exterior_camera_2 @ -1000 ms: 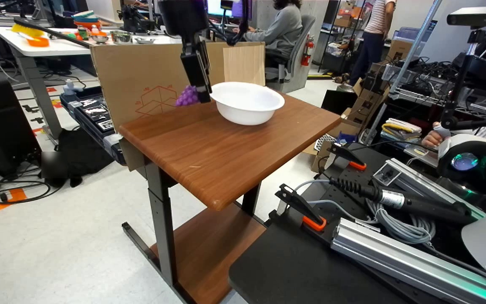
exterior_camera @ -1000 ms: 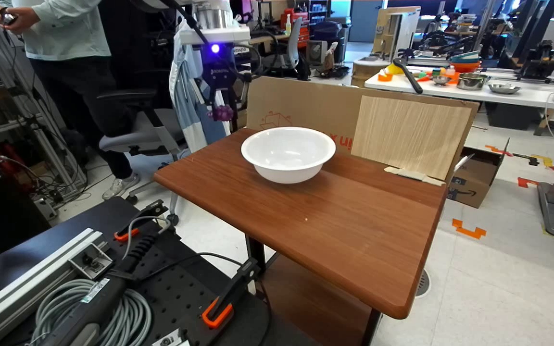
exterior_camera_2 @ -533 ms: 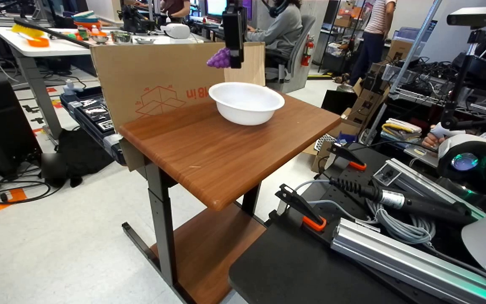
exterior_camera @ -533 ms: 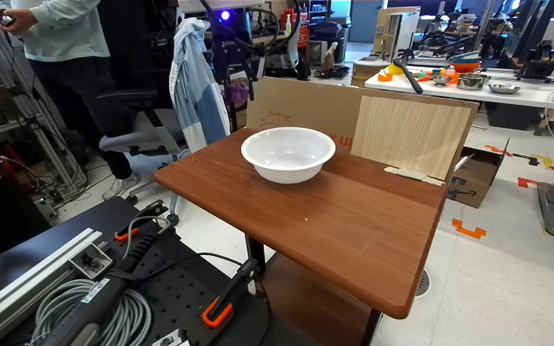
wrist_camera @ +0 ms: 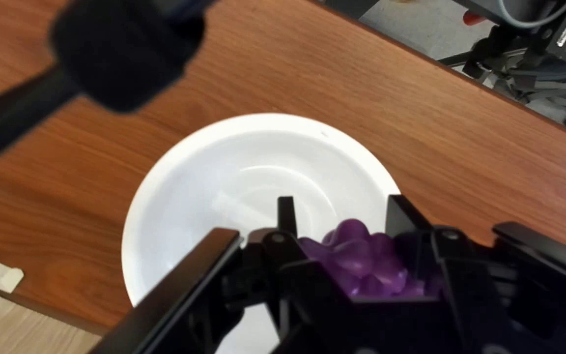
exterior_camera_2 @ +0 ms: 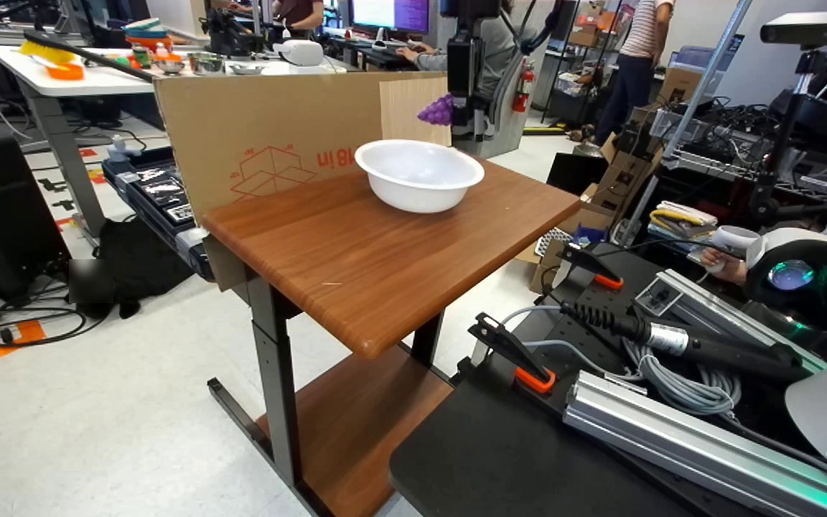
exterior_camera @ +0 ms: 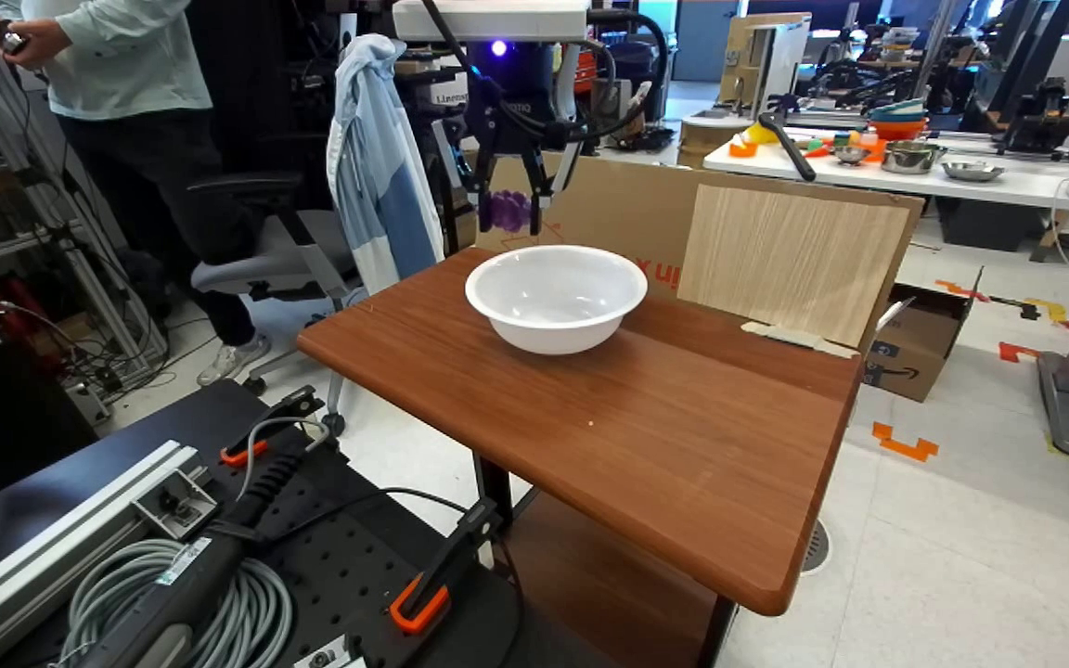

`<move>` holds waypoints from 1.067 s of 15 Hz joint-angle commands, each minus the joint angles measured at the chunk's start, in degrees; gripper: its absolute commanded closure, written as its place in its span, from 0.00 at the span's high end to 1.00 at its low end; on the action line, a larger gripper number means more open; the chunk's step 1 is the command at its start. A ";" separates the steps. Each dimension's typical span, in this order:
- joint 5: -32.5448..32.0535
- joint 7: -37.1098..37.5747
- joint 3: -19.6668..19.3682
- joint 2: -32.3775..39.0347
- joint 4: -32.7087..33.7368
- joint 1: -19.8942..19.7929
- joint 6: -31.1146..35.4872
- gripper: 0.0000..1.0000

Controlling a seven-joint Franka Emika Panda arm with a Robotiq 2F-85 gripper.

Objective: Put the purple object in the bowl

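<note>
While the knobbly lump [wrist_camera: 361,260] hangs, the bowl [exterior_camera: 558,329] gleams.

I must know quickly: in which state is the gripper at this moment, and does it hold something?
Gripper: closed on the purple object, holding it in the air, not yet in the bowl.

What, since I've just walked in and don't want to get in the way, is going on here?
A robot arm is working at a brown table. Its end effector grips a bumpy purple object and holds it in the air. The white bowl it is meant for stands upright on the table. The purple object is higher than the rim and not yet inside; whether it hangs squarely over the bowl is hard to tell.
</note>
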 commanded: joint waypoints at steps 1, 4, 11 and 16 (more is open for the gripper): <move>3.57 -2.45 -1.81 1.96 1.29 -2.09 0.21 0.25; 4.70 -2.42 -2.48 4.82 3.81 -3.11 -0.82 0.25; 5.77 -0.88 -2.02 15.38 13.77 -3.81 -4.33 0.25; 5.28 0.43 -1.64 19.81 18.48 -3.71 -7.38 0.77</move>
